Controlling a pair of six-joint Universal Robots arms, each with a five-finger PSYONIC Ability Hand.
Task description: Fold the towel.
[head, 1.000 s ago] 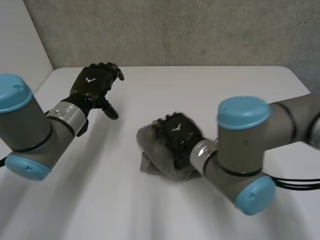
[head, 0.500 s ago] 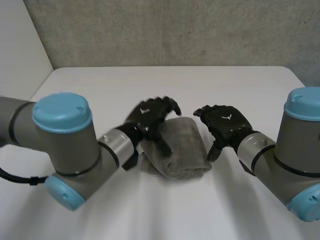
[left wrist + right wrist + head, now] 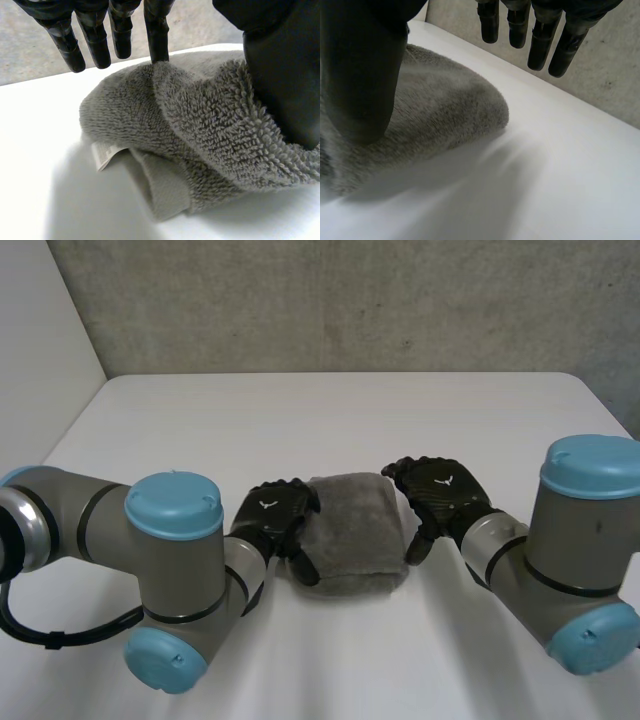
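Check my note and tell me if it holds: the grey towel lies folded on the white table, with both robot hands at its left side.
Not quite. Only the left hand is at the left side of the towel; the right hand is at its right side, as the head view shows. The rest holds: the grey towel lies folded on the white table.

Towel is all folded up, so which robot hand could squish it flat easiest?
Probably the left hand: its thumb lies on the towel and a fingertip touches it. The right hand has its straight fingers over the bare table beside the towel.
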